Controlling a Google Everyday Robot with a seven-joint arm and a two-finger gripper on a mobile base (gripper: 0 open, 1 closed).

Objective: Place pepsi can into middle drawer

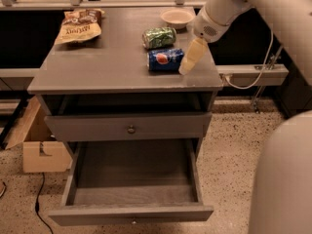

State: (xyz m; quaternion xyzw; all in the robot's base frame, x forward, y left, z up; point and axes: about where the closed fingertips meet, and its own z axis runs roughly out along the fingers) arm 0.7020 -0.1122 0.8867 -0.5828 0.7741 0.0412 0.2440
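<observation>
The pepsi can (165,60) lies on its side on the grey cabinet top (97,62), near the right front edge. My gripper (187,67) hangs from the white arm at the upper right and sits right beside the can's right end, close to or touching it. The middle drawer (134,172) is pulled out low at the front, with grey walls and a bare grey floor. Nothing lies in it.
A green soda can (159,37) lies just behind the pepsi can. A small bowl (177,17) and a chip bag (80,27) sit further back. A closed drawer front with a round knob (130,128) is above the open drawer. A cardboard box (39,147) stands at the left.
</observation>
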